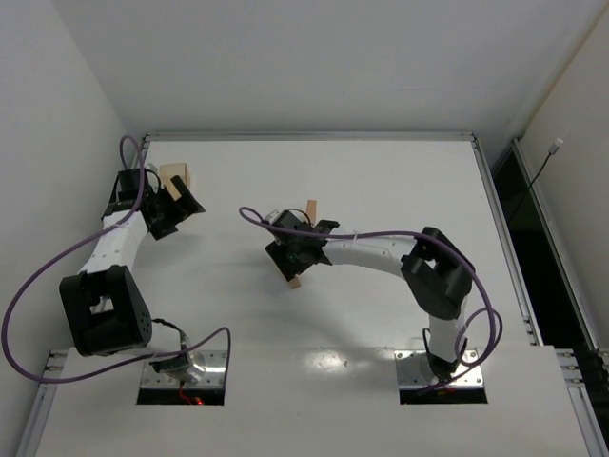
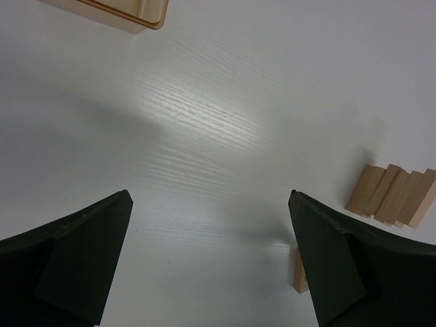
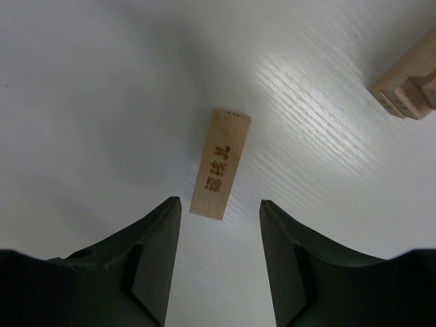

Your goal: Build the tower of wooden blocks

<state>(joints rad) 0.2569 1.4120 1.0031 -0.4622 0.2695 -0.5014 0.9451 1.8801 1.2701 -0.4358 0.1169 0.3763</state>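
A tan wood block (image 3: 220, 163) with burnt-in lettering lies flat on the white table. My right gripper (image 3: 219, 201) hangs over its near end, jaws open, with a gap on each side and no contact. From above, that block (image 1: 294, 282) pokes out beneath the right gripper (image 1: 292, 269). More blocks (image 3: 407, 82) lie bunched at the upper right edge of the right wrist view; how they are stacked I cannot tell. My left gripper (image 2: 209, 193) is wide open over bare table, with several blocks (image 2: 392, 197) side by side to its right. One block (image 2: 299, 272) is half hidden behind its right finger.
A larger pale wooden box (image 1: 175, 178) sits at the back left, just beyond the left gripper (image 1: 181, 211); its corner (image 2: 129, 13) shows in the left wrist view. A tan block (image 1: 311, 208) stands behind the right gripper. Purple cables loop beside both arms.
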